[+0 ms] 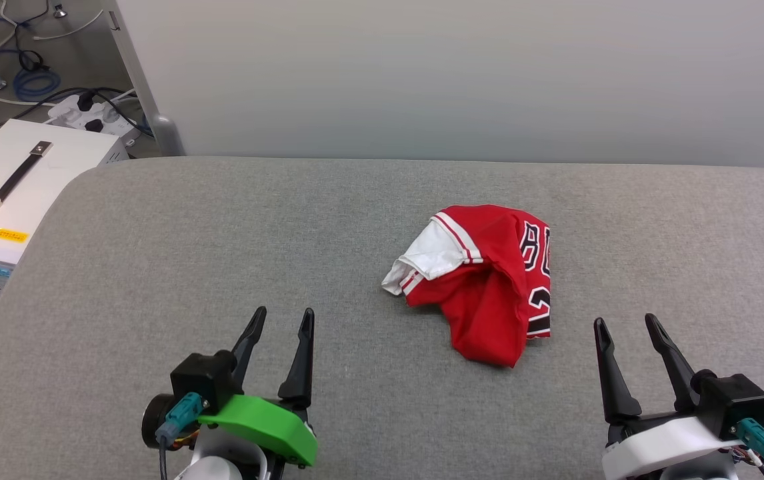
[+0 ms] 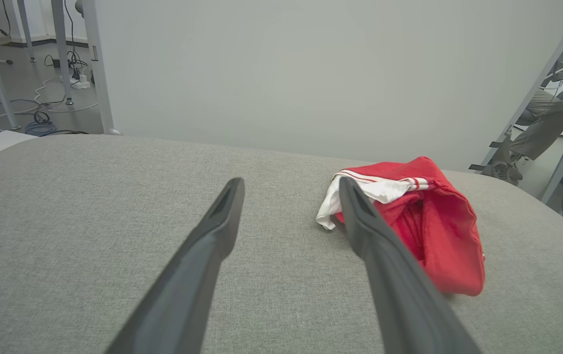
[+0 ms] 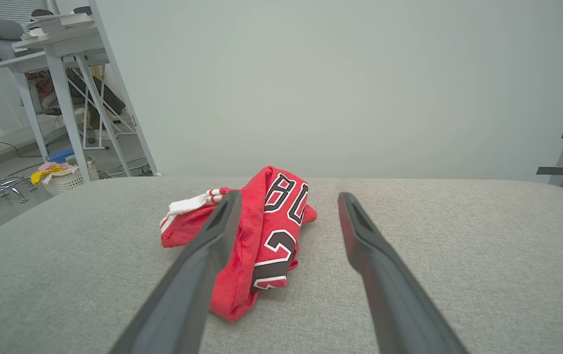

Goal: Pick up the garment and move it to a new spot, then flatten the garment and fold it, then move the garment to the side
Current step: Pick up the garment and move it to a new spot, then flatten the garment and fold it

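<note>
Grey fabric-covered desk (image 1: 155,267) with rounded corners, pale wall (image 1: 462,73) behind its far edge.

Garment (image 1: 489,293): red jersey lying in a crumpled heap, a little right of the desk's middle and well clear of the far edge. White sleeve (image 1: 432,253) with striped trim spills toward the left edge. Black lettering (image 1: 534,267) runs down the side facing the right edge, only partly readable in the folds.

Left tool (image 1: 285,311): jaws apart, nothing between them, near the front of the desk and well left of the heap. Right tool (image 1: 624,319): jaws likewise spread and empty, just right of the heap's near end. Neither touches cloth.

Handling, as a judgement: light, limp knit, no stiffness; it will drape and swing once lifted, and layers may slide over one another. Not fragile. Smooth sheen suggests some slip, so a pinch needs a full fold of cloth, not a single edge.

Where to take hold: the raised red ridge along the top of the heap offers the most fabric. The sleeve hem is an easier target for the left tool, though lifting there would likely trail the rest. Collar and bottom hem cannot be made out.
</note>
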